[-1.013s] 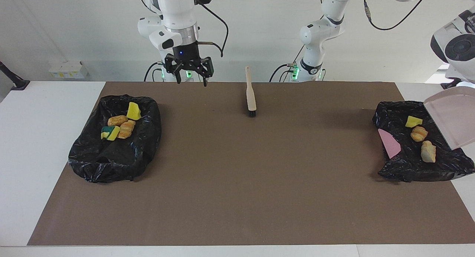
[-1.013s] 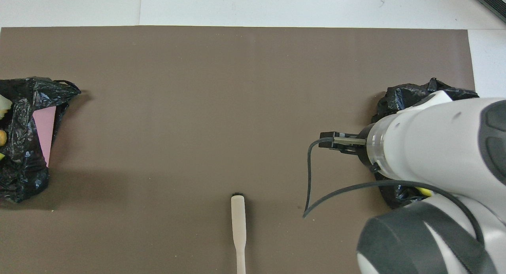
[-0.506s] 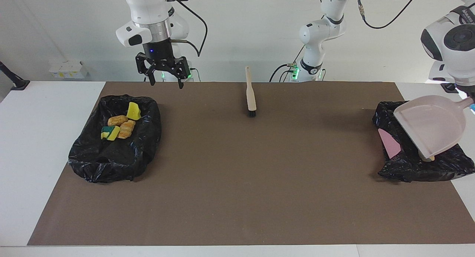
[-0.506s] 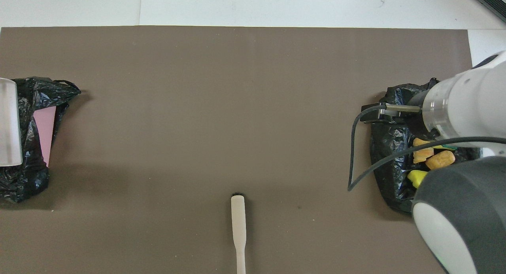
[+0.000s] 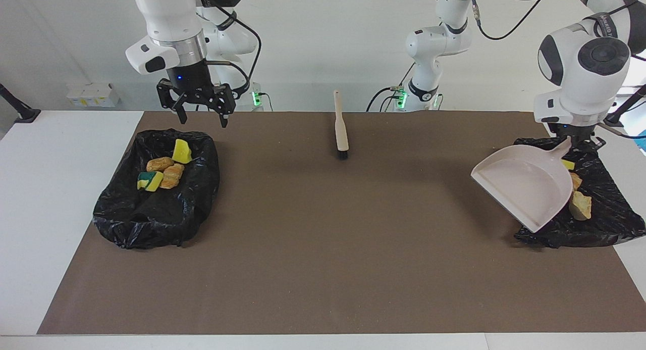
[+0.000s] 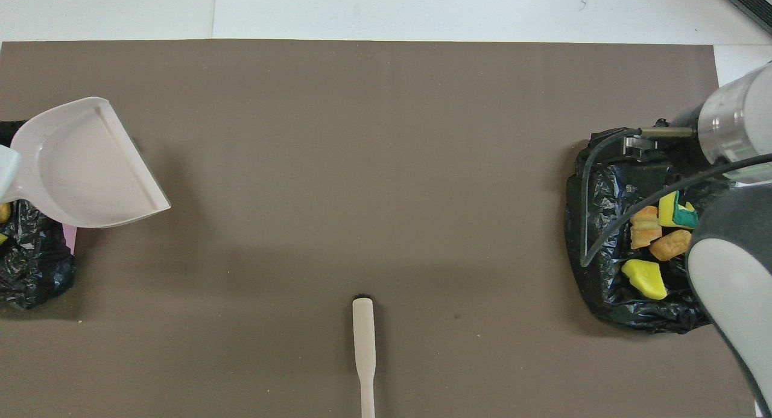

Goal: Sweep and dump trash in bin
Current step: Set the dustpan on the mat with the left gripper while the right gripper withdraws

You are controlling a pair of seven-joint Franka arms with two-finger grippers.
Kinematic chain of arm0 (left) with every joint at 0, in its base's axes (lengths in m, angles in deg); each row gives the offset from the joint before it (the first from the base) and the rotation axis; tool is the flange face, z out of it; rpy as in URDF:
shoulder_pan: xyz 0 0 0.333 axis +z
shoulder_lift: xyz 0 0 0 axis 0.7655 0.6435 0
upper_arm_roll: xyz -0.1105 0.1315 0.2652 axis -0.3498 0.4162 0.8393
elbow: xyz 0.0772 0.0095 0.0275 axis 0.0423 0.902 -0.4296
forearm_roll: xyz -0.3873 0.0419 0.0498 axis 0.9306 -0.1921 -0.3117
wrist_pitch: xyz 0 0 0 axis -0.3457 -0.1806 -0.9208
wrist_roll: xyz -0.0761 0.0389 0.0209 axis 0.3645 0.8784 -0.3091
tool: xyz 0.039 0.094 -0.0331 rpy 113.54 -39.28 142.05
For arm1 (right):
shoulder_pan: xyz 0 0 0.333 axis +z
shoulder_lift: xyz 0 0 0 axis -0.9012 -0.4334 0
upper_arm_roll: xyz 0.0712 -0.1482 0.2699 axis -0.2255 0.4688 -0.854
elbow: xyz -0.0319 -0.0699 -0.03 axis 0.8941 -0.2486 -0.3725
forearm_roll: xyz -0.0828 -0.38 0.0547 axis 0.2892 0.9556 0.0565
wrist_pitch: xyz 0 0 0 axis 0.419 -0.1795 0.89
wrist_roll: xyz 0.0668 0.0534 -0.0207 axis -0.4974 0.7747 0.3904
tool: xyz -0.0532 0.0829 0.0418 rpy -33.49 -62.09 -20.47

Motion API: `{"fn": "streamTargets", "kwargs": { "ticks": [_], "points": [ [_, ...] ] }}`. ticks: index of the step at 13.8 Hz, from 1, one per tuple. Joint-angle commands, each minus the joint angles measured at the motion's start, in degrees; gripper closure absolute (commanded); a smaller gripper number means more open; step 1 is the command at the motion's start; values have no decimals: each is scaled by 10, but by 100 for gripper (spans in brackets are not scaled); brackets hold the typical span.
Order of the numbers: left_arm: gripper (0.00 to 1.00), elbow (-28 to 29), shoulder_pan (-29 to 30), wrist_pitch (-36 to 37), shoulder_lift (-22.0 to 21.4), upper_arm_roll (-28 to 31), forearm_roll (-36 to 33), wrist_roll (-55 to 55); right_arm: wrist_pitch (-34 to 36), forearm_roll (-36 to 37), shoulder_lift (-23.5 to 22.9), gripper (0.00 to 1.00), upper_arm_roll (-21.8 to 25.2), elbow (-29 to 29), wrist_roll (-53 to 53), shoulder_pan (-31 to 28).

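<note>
A pale pink dustpan (image 5: 525, 186) hangs tilted in the air, and my left gripper (image 5: 575, 138) is shut on its handle. It is over the inner edge of the black bag bin (image 5: 600, 223) at the left arm's end. Trash pieces (image 5: 580, 206) in that bin are partly hidden by the pan. In the overhead view the dustpan (image 6: 84, 164) has nothing in it. My right gripper (image 5: 199, 110) is open in the air, holding nothing, over the edge of the other black bag bin (image 5: 151, 218). This bin holds yellow sponge and bread trash (image 5: 164, 173).
A wooden-handled brush (image 5: 341, 125) lies on the brown mat (image 5: 323, 249) near the robots, midway between the bins, bristles pointing away from them. A corner of a pink sheet (image 6: 69, 237) shows under the dustpan. White table borders the mat.
The left arm swung the dustpan from over its bin toward the table's middle and turned it. The right gripper moved toward its end of the table, over its bin's edge.
</note>
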Motion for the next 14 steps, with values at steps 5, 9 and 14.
{"fn": "streamTargets", "kwargs": {
  "ticks": [5,9,14],
  "points": [
    [100,16,-123,25,-24,5,166,-382,23,-32,13,0,92,0,-11,61],
    [100,13,-199,-14,-22,5,237,-625,56,-35,24,0,94,4,-30,54],
    [100,13,-255,-76,8,-4,288,-745,67,-36,35,0,104,15,-62,49]
  ]
}}
